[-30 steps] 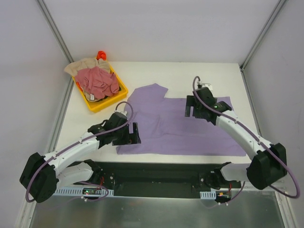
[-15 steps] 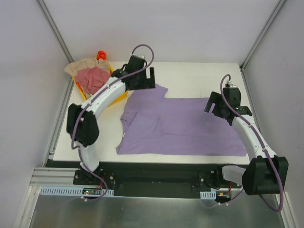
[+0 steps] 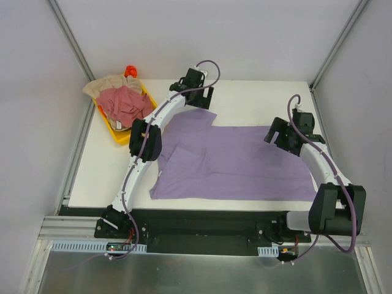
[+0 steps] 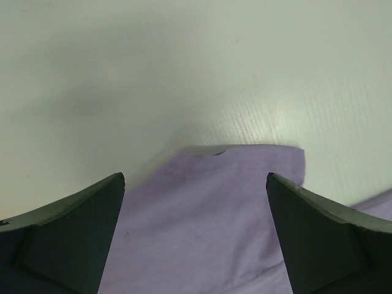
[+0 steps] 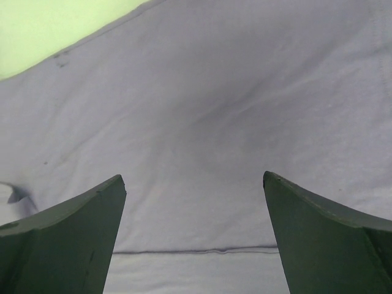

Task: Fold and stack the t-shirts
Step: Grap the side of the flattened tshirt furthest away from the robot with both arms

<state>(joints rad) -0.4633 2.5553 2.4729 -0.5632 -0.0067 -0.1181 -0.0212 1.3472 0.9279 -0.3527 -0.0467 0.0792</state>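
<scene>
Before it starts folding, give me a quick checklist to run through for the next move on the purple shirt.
1. Left fingers open and empty: ok.
2. Right fingers open and empty: ok.
3. Left fingers lined up over the purple shirt at its far sleeve edge: ok.
4. Shirt spread flat: not ok, its left side looks folded over.
5. Pink shirt and beige shirt clear of it, in the yellow tray: ok.
6. Fingers touching cloth: no.

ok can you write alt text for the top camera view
A purple t-shirt lies spread out on a white table, with two robot arms reaching over it, both grippers open: the left gripper above its far sleeve, the right gripper above its right end. At the far left, a yellow tray holds a crumpled pink shirt and a beige shirt.
</scene>
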